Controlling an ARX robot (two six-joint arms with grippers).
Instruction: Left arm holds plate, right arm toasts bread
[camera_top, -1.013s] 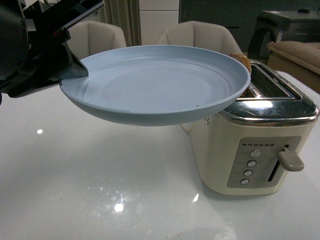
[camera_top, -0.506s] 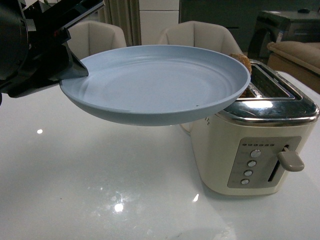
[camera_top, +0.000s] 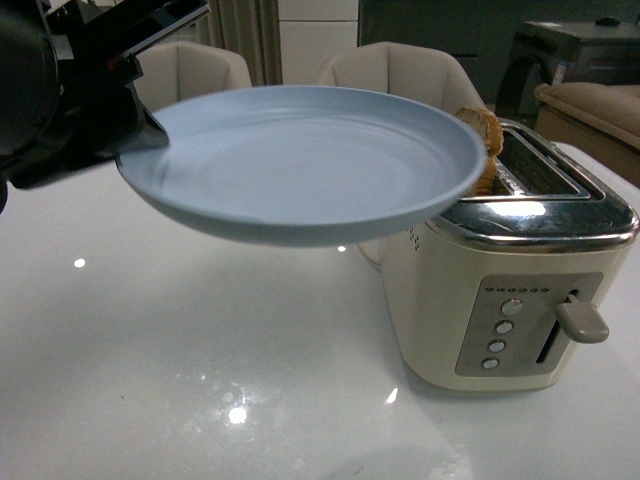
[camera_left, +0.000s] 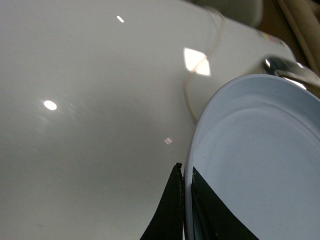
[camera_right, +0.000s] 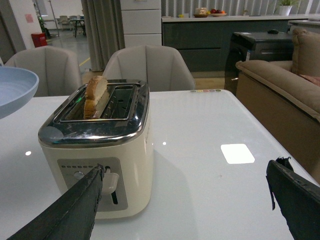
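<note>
the table (camera_top: 200, 390) is the biggest thing. it is white, flat and shiny, with little spots of light on it. soft pale chairs (camera_top: 400, 70) with rounded backs stand past it, far from both hands.

the toaster (camera_top: 445, 300) sits on the table, just past the far edge of what the left hand holds. it is a cream box with round corners and a shiny silver top with two long slots.

the plate (camera_top: 300, 160) is round, shallow, smooth and pale blue, with faint rings inside. it is up in the air over the table, tipped a little. it spreads out from the left gripper (camera_left: 183, 200) toward the toaster. the two flat black jaws are pinched tight on the plate's thin rim, one on each side.

the right gripper (camera_right: 186, 170) faces the front of the toaster. its two dark flat fingers (camera_right: 70, 210) are spread wide with nothing between them.

the bread (camera_right: 95, 92) stands up in the slot nearest the plate. it is light brown with a darker, rough crust and a round top poking out.

the lever (camera_top: 582, 322) is a cream knob on the toaster's front. the small round silver buttons (camera_top: 497, 335) sit in a line beside it.
</note>
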